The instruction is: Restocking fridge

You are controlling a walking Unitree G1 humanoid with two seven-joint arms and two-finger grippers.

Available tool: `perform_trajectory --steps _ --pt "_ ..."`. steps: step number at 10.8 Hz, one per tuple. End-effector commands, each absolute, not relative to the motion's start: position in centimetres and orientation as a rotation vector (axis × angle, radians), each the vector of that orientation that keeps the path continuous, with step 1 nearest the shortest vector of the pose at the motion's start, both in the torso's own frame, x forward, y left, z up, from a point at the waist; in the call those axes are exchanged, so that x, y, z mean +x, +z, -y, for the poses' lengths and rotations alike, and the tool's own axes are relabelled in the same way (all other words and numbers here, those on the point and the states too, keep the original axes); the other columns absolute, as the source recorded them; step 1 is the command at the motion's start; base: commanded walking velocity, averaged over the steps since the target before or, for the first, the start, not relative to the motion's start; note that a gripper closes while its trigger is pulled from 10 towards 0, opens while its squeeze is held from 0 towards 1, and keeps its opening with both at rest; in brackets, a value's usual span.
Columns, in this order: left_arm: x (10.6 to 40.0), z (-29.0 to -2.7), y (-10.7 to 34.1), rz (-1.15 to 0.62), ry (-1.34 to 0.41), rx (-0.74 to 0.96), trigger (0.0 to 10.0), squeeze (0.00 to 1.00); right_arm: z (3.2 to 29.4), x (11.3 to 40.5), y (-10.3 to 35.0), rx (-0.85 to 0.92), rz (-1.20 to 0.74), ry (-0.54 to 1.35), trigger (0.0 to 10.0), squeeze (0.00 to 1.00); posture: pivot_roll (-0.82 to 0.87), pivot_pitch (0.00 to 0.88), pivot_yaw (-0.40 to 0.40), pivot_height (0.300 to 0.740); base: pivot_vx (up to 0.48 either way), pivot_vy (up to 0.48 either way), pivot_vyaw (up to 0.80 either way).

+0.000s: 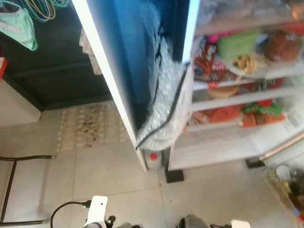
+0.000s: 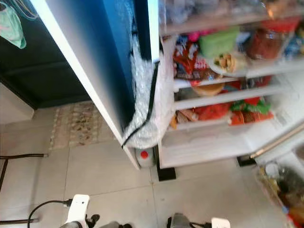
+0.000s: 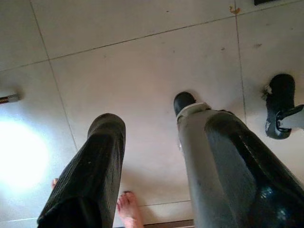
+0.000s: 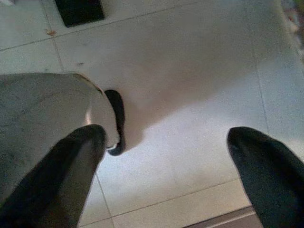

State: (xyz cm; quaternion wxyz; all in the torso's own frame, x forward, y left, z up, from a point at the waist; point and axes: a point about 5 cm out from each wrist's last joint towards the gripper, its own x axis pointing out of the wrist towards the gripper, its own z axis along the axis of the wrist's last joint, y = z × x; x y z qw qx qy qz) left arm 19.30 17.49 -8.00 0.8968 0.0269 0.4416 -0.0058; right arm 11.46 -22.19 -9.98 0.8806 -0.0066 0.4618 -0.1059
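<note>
The fridge (image 1: 247, 137) is standing open, shelves already crowded; both the left gripper (image 3: 156, 156) and right gripper (image 4: 166, 161) are hanging spread and empty over the floor (image 1: 114, 175); stock should probably be fetched first.

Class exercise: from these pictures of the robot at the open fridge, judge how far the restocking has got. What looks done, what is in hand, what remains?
Done: the fridge door stands open and the shelves already hold food. In hand: nothing; the left gripper and right gripper hang open over bare floor tiles. Left: picking up items and placing them inside, then shutting the door.
</note>
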Motion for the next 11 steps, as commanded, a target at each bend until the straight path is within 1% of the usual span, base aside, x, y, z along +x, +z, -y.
perform_trajectory --steps 1,4,5,6,8,9,11 --pt "17.6 -17.9 -8.8 -0.977 0.005 0.064 10.0 0.0 21.3 10.7 -10.4 0.006 -0.995 -0.19 10.0 0.0 -0.1 0.157 0.076 0.74 0.0 0.0 0.0" --pt "17.9 -18.2 -8.7 -0.975 0.013 0.066 10.0 0.0 21.1 11.2 -10.3 0.035 -0.977 -0.196 10.0 0.0 -0.12 0.127 0.082 0.74 0.0 0.0 0.0" --pt "18.4 -18.2 -8.5 -0.964 0.023 0.06 10.0 0.0 21.1 11.9 -10.1 0.039 -0.95 -0.188 10.0 0.0 -0.13 0.109 0.074 0.74 0.0 0.0 0.0" --pt "18.9 -17.8 -8.2 -0.943 0.042 0.015 10.0 0.0 21.4 12.6 -9.8 0.023 -0.93 -0.176 10.0 0.0 -0.12 0.081 0.055 0.74 0.0 0.0 0.0" --pt "20.3 -16.8 -7.6 -0.916 0.017 0.024 10.0 0.0 21.8 13.6 -9.4 -0.014 -0.91 -0.165 10.0 0.0 -0.12 0.018 0.044 0.74 0.0 0.0 0.0" --pt "20.9 -16.6 -7.3 -0.901 0.007 0.034 10.0 0.0 21.8 14.3 -9.1 -0.056 -0.894 -0.114 10.0 0.0 -0.11 0.0 0.047 0.74 0.0 0.0 0.0" --pt "21.5 -17.0 -6.9 -0.881 0.002 0.055 10.0 0.0 21.6 15.3 -8.7 -0.098 -0.867 -0.067 10.0 0.0 -0.11 0.0 0.067 0.74 0.0 0.0 0.0"
